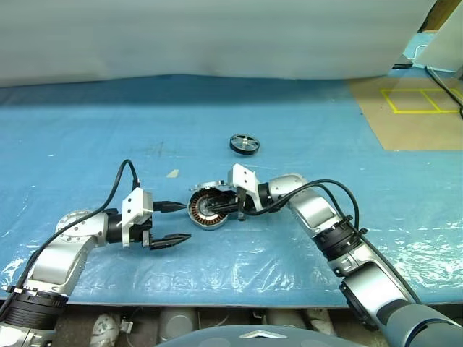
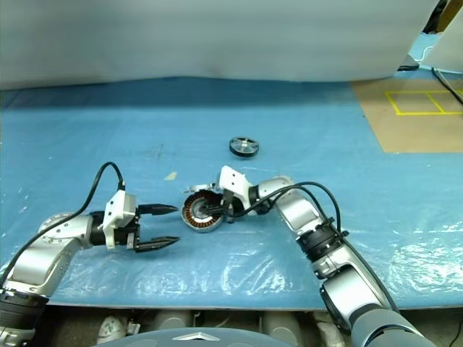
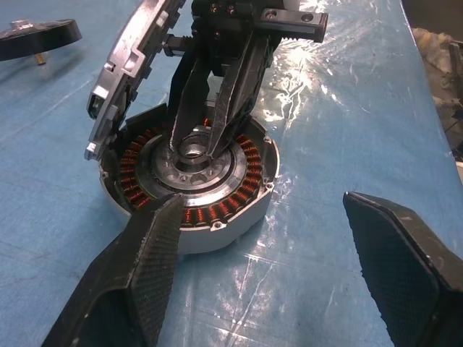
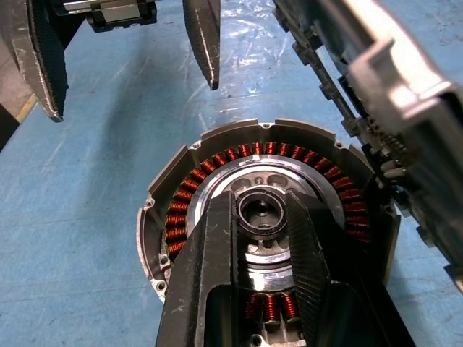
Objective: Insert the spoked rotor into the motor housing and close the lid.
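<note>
Work on the blue-covered counter (image 1: 87,116) looks barely begun: nearest the camera, at about 8 o'clock from the motor housing (image 1: 210,210), the left hand (image 1: 171,223) waits with fingers spread and nothing between them. At centre the right hand (image 1: 229,207) has its fingers pressed close on a small dark ring at the housing's hub, copper windings bare, while the lid (image 3: 123,65) stands tilted up against the housing's edge. Farther off at 1 o'clock the spoked rotor (image 1: 244,144) lies untouched, so insertion and closing both appear left to do.
</note>
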Available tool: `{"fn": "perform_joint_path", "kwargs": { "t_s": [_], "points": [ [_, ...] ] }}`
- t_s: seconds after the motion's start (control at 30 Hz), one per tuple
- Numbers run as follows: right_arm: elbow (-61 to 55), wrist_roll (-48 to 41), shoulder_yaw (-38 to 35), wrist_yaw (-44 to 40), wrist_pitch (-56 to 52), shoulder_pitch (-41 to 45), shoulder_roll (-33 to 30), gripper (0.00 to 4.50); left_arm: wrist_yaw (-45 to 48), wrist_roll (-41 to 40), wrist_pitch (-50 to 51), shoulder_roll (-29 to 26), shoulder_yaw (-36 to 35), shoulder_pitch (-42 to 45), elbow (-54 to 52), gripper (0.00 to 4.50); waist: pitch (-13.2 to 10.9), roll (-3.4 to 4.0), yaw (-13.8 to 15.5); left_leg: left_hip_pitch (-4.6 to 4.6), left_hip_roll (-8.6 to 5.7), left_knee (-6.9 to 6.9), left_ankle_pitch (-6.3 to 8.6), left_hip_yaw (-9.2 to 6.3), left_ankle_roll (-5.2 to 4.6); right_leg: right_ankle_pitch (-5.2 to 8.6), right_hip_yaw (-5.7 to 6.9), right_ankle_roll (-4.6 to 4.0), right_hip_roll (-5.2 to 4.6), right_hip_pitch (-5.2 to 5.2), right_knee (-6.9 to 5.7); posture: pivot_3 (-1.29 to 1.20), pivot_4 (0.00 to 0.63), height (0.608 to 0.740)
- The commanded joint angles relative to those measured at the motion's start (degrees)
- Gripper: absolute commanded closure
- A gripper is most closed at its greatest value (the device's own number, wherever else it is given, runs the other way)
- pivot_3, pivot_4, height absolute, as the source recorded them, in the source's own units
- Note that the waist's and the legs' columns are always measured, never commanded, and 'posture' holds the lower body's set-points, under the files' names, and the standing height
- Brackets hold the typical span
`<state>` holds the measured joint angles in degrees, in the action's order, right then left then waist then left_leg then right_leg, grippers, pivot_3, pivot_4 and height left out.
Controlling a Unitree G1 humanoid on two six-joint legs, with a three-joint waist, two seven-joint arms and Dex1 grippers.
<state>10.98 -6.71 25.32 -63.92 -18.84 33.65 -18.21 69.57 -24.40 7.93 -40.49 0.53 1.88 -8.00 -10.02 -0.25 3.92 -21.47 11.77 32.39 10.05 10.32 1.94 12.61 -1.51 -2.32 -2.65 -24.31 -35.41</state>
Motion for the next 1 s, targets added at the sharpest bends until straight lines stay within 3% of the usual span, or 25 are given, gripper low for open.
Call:
{"fn": "perform_joint_path", "kwargs": {
  "t_s": [0.03, 0.7, 0.9, 1.0],
  "points": [
    [-0.79, 0.78, 0.76, -0.35, -0.09, 0.16, 0.06, 3.94, 0.54, 0.06, -0.88, -0.49, -0.19, 0.36, -1.04, 0.79, 0.00, 0.00, 0.00, 0.00, 0.00, 0.00, 0.00, 0.00, 0.00, 0.00, 0.00, 0.00, 0.00, 0.00, 0.00, 0.00, 0.150, 0.740],
    [1.52, 2.79, 0.35, 1.23, 3.50, 0.68, 0.88, 3.94, 0.47, 0.73, -0.80, -0.48, 0.07, 0.42, -1.52, 0.79, 0.00, 0.00, -0.01, 0.01, 0.00, 0.00, 0.00, 0.00, 0.00, 0.00, 0.00, 0.00, 0.00, 0.00, -0.01, 0.00, 0.150, 0.740],
    [1.39, 3.67, -0.10, 2.32, 3.78, 0.65, 0.78, 1.95, 0.56, 0.58, -0.88, -0.46, -0.10, 0.10, -1.33, 0.79, 0.00, 0.00, -0.01, 0.01, 0.00, 0.00, 0.00, 0.00, 0.00, 0.00, 0.00, 0.00, 0.00, 0.00, -0.01, 0.00, 0.150, 0.740],
    [0.17, 3.52, -0.65, 2.43, 3.36, 0.44, 0.21, 1.95, 0.58, 0.64, -1.03, -0.44, -0.10, -0.18, -1.28, 0.79, 0.00, 0.00, -0.01, 0.01, 0.00, 0.00, 0.00, 0.00, 0.00, 0.00, 0.00, 0.00, 0.00, 0.00, -0.01, 0.00, 0.150, 0.740]
  ]
}}
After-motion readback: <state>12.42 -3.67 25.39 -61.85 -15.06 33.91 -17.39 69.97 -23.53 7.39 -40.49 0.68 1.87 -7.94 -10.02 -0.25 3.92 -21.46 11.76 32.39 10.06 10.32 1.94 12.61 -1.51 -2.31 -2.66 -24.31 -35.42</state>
